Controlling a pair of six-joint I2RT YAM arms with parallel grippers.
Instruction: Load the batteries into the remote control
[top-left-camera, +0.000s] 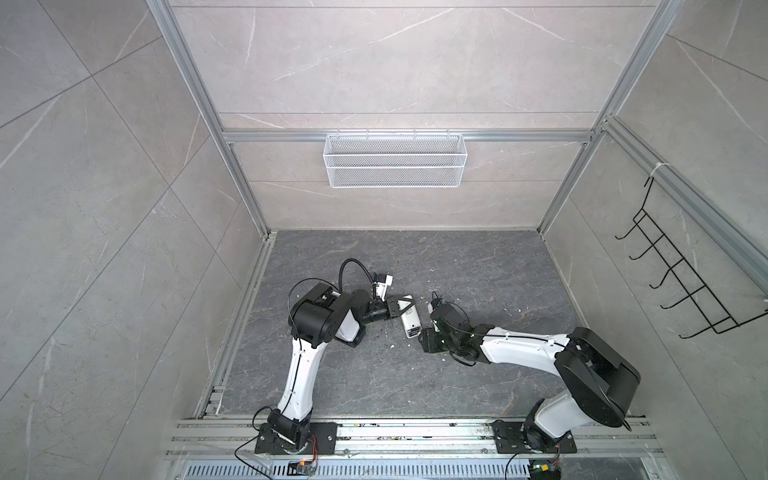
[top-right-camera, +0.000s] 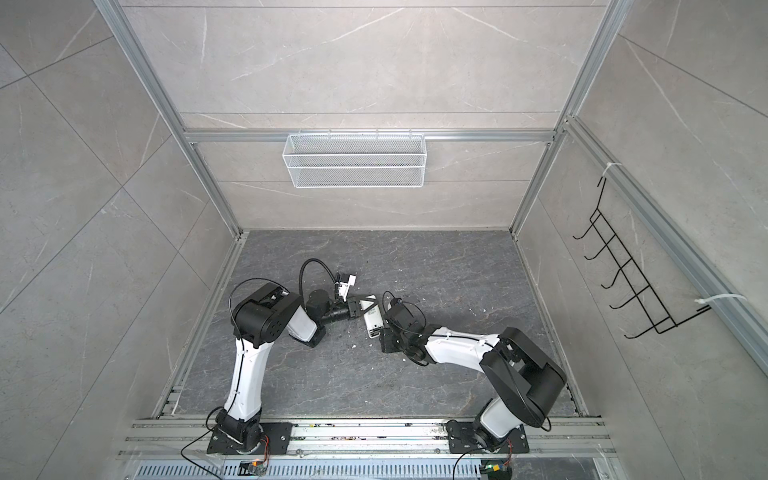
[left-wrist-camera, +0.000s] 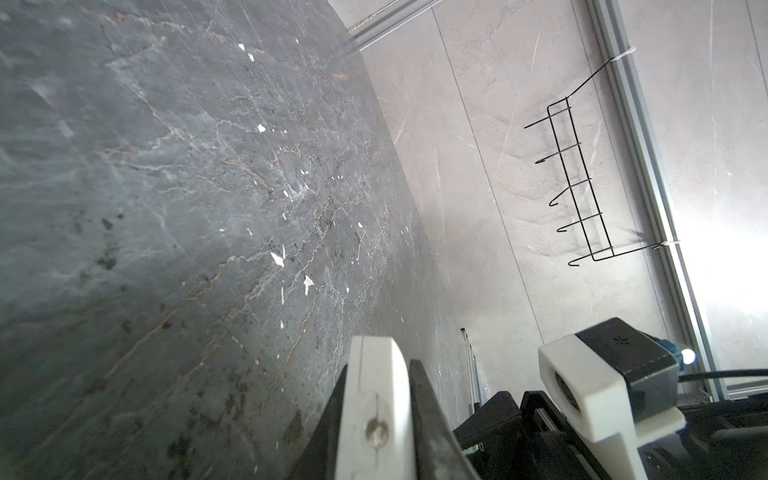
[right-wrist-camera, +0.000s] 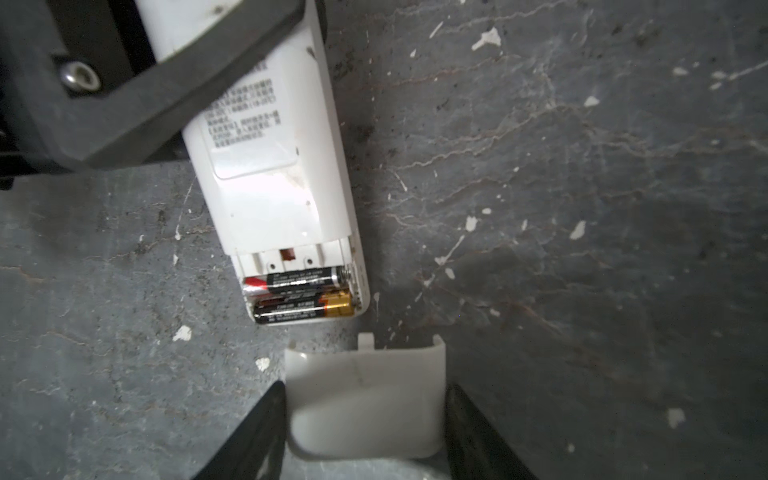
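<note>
The white remote control is held back-up just above the dark stone floor, also seen in both top views. My left gripper is shut on its far end, one black finger across the body. The compartment at the near end stands uncovered with two batteries side by side inside. My right gripper is shut on the small white cover piece, which sits just short of the open compartment, apart from the remote.
A white mesh basket hangs on the back wall and a black wire hook rack on the right wall. White chips are scattered over the floor. Aluminium rails run along the front edge.
</note>
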